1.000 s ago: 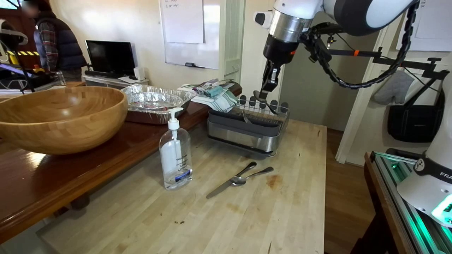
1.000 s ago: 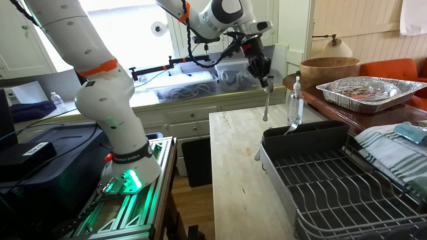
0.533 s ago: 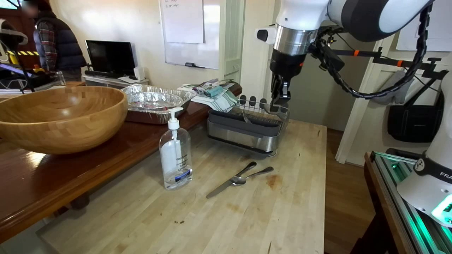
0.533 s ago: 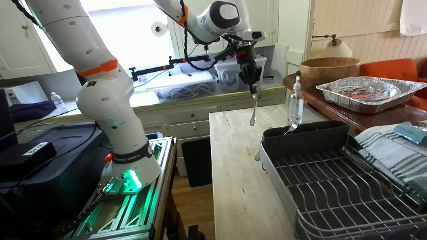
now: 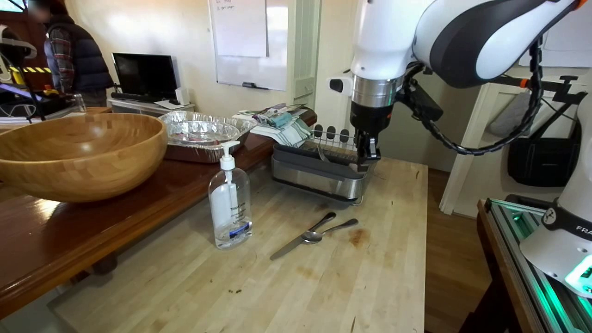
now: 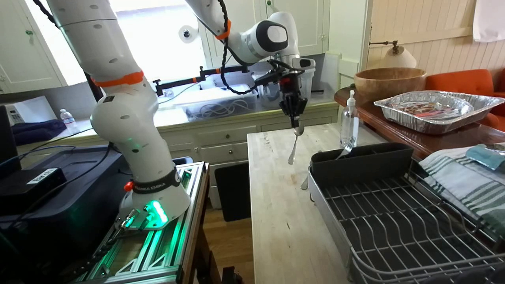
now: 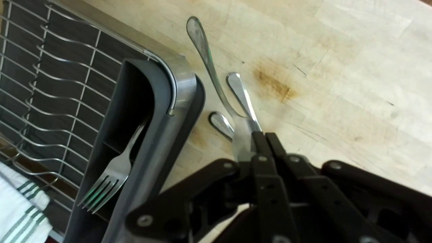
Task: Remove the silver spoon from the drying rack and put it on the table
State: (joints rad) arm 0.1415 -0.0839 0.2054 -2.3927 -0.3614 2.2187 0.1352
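Above the table [image 7: 341,91], shiny silver spoon [image 7: 216,84], tilted handle-down, claw [image 7: 265,136] clamped on it

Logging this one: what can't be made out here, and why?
Held silver spoon, wrist view: bowl tip hidden behind the hand.
Knife, wrist view: blade mostly behind held spoon and hand.
Fork, wrist view: handle end lost in dark caddy.
Drying rack, an exterior view: near end cut off by frame.

arm [image 6: 126,126] bent | wrist [image 5: 377,92] near vertical | 2 fingers [image 7: 266,168] pinched together, downward
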